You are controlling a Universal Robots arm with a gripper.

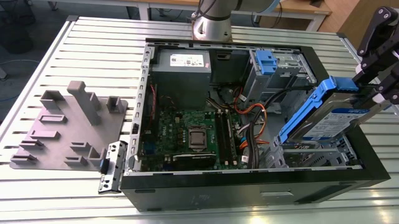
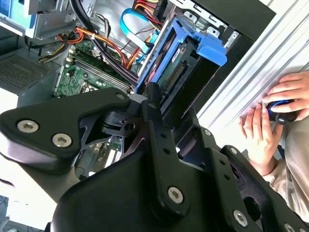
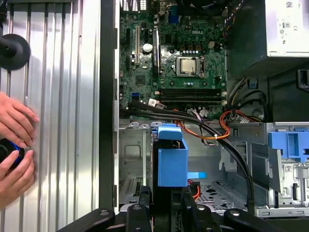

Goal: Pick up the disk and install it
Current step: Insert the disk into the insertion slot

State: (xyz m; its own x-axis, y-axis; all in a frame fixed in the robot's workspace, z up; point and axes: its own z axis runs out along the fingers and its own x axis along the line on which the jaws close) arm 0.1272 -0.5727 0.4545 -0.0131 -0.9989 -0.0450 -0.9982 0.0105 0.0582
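Holding the disk (image 1: 337, 119): gripper (image 1: 373, 93) clenched on its upper end.
Exterior view: we log it at frame right, long axis slanting down-left, lower end near the drive cage (image 1: 315, 156). Second wrist view: we see the disk (image 2: 193, 53) extending straight out from the gripper (image 2: 153, 104). First wrist view: likewise, disk (image 3: 172, 162) end-on over the open case (image 3: 108, 96).

The gripper (image 1: 373, 91) clasps the disk (image 1: 330, 119), holding it tilted above the open computer case (image 1: 249, 189) at the exterior view's right; a grey fixture plate (image 1: 62, 140) lies beside the case.
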